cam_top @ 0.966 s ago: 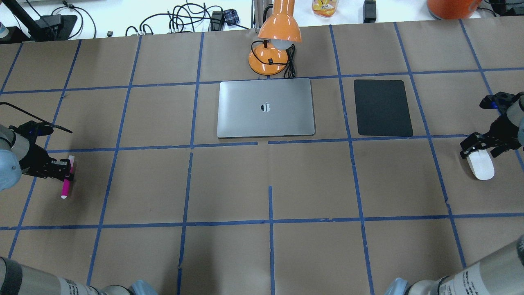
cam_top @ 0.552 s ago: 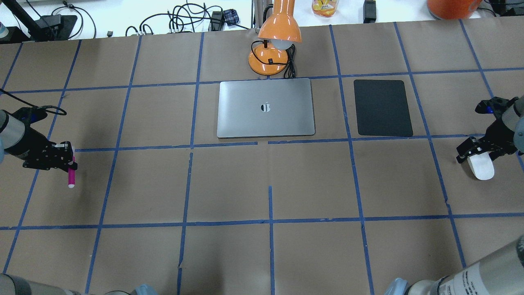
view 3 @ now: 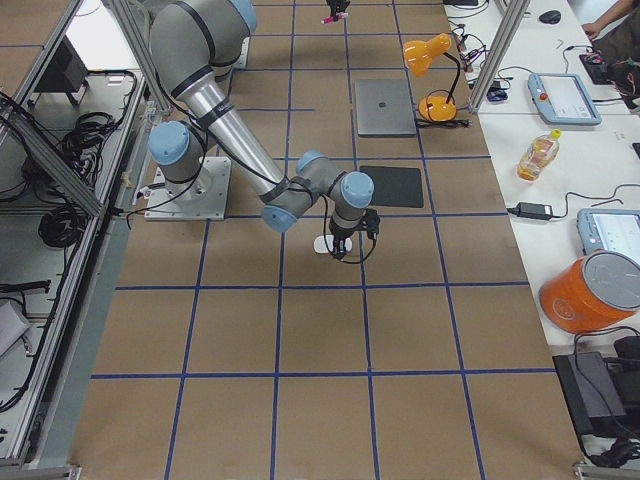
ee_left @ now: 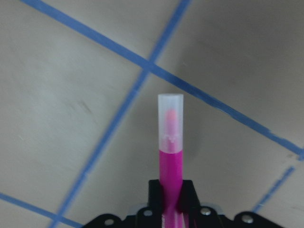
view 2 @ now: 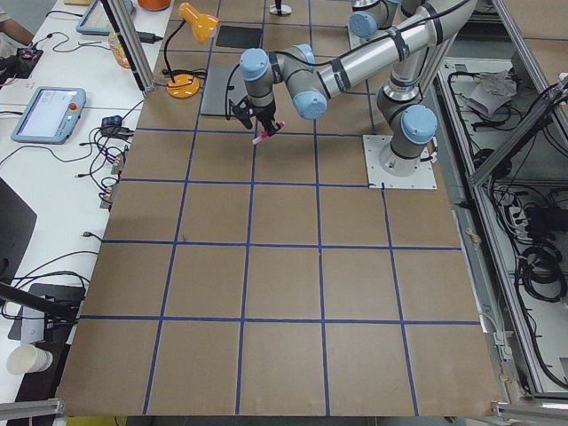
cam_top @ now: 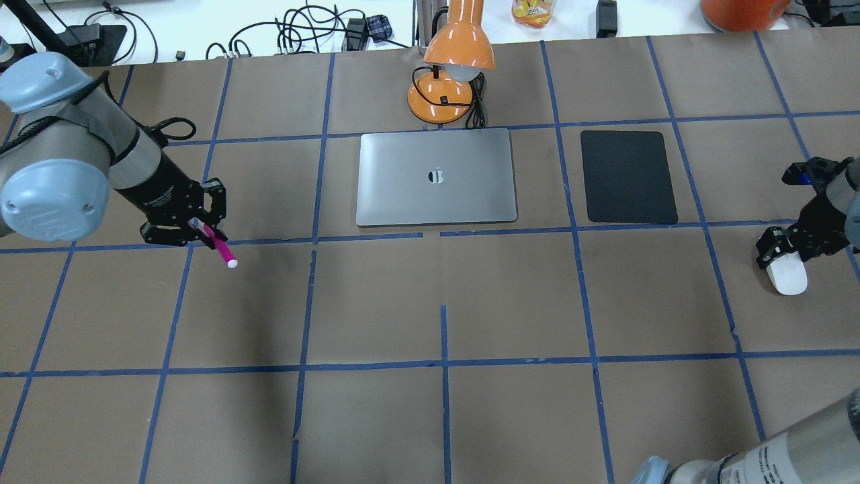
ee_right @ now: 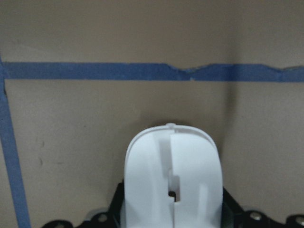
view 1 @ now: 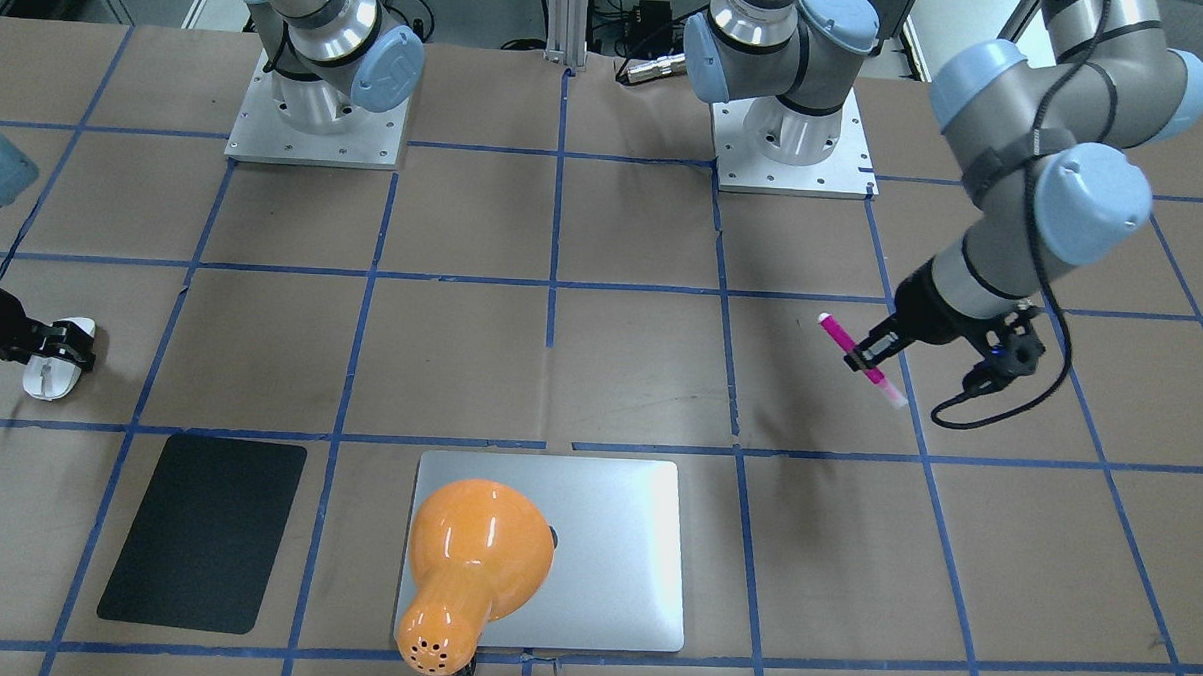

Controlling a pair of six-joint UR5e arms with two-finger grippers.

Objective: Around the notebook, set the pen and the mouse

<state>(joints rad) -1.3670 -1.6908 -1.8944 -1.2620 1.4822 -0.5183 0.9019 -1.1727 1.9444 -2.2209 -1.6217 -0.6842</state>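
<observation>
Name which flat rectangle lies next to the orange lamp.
The silver-grey notebook, logo in its middle, beside the orange lamp; the matte black pad lies farther off.

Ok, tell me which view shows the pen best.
Left wrist-mounted: the pen is large and central, translucent cap and pink barrel clear, gripped by the left gripper. Overhead and front-facing show it small and tilted; the side views, at most a speck.

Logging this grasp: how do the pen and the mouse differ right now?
The pen is slim and magenta with a pale cap; the mouse is a white oval. The pen hangs tilted in the air, nearer the notebook; the mouse is farther out, beyond the black pad. Shared: each is gripped, pen by the left gripper, mouse by the right gripper.
</observation>
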